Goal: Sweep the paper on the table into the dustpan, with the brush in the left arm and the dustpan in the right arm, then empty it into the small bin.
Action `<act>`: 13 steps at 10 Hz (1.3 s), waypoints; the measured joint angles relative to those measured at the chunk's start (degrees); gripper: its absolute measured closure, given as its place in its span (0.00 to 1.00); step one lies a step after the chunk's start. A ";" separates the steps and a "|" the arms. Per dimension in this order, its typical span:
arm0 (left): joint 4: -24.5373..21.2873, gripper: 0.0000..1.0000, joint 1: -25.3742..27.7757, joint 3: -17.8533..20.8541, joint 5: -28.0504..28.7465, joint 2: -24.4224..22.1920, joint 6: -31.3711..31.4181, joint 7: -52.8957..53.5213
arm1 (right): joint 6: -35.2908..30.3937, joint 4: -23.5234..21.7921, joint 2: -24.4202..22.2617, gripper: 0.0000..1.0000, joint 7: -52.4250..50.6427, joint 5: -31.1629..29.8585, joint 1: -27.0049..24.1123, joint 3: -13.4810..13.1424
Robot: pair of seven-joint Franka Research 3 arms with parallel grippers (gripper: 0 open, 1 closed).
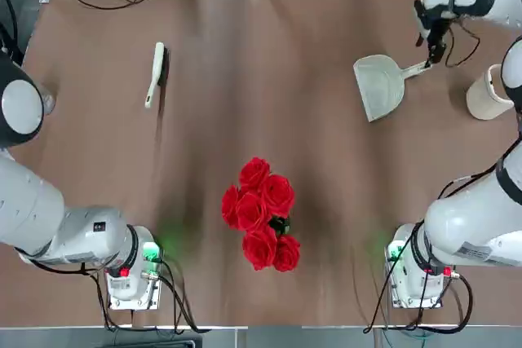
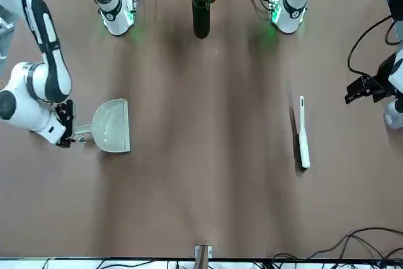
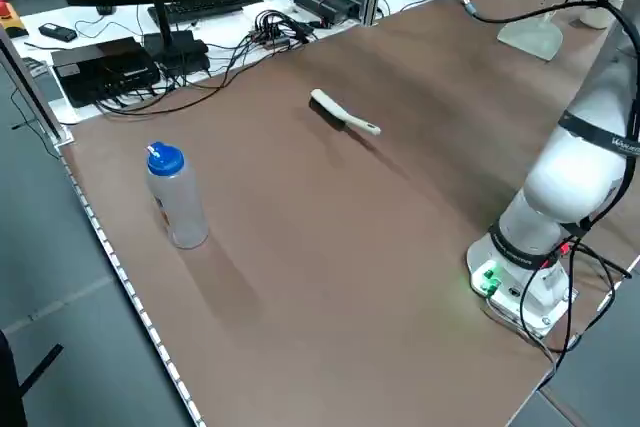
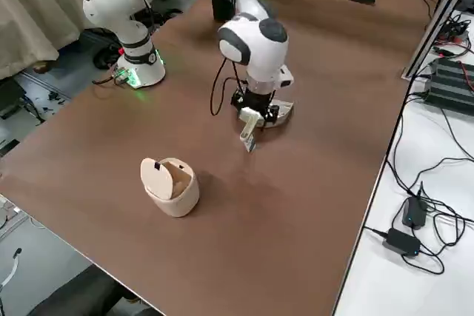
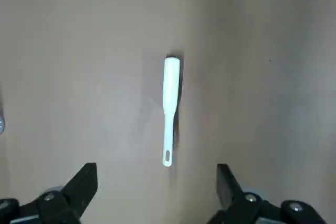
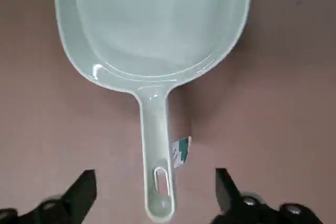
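Around mid-table, front to back: dustpan, brush well apart.

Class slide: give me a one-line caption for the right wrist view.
Right claw open above the handle of the pale green dustpan, which lies flat and empty on the brown table.

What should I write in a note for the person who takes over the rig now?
Left gripper: open, holds nothing, above the brush, which lies flat on the table.
Right gripper: open, just over the handle of the dustpan, which lies on the table, not held.
Bin: stands upright near the table's edge, beside the dustpan.
Paper: not visible in any view; dustpan looks empty.
Done: cannot say whether sweeping and emptying are finished.
Left: check for the paper. If it is in the bin, nothing is left.
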 joint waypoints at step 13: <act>0.17 0.00 0.71 -0.02 0.00 -0.16 0.00 0.23 | -31.21 32.92 -1.30 0.00 76.44 -0.03 6.39 -0.52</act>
